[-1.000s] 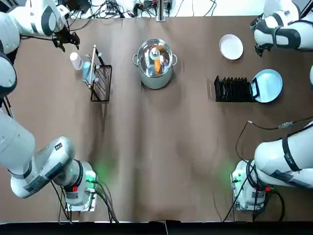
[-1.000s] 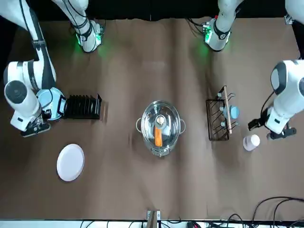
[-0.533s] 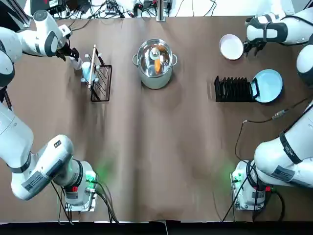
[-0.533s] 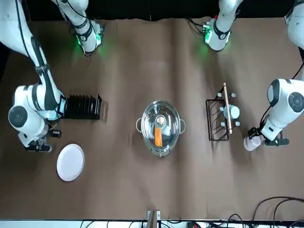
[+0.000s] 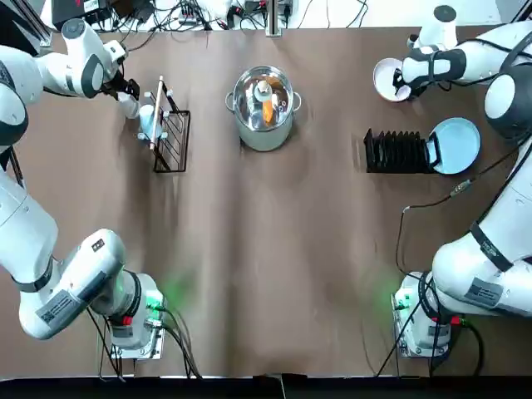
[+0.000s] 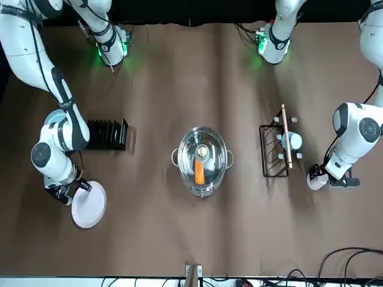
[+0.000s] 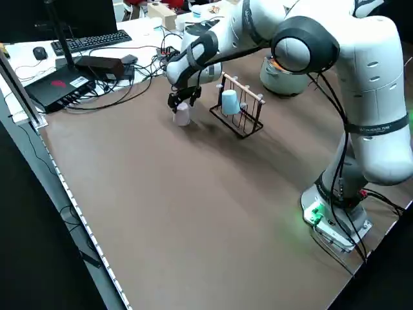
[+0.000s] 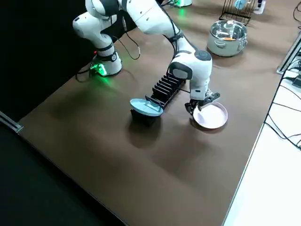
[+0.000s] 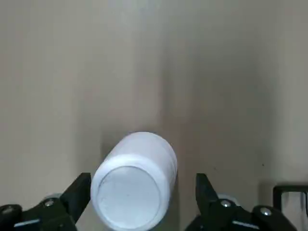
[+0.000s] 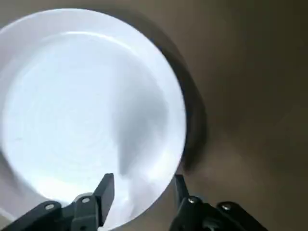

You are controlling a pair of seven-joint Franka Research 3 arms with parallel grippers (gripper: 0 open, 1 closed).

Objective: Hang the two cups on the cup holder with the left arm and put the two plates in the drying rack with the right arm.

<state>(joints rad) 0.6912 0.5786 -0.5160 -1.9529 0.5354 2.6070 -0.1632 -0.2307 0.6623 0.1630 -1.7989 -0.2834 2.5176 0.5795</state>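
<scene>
Currently, I have the left arm's dark two-finger gripper (image 9: pixel 144 204) at the upper left of the top view, fingers apart, with the pale pinkish-white cylindrical cup (image 9: pixel 134 183) between them. The light blue cylindrical cup (image 7: pixel 230 102) is on the black wire cup holder with the pale post (image 7: pixel 244 119), upper left of the top view. My right arm's dark two-finger gripper (image 10: pixel 144 180) is at upper right, fingers parted, at the rim of the round white plate (image 10: pixel 82 110). The round light blue plate (image 5: pixel 456 145) sits at the right end of the black slotted drying rack (image 5: pixel 397 153), right of frame.
</scene>
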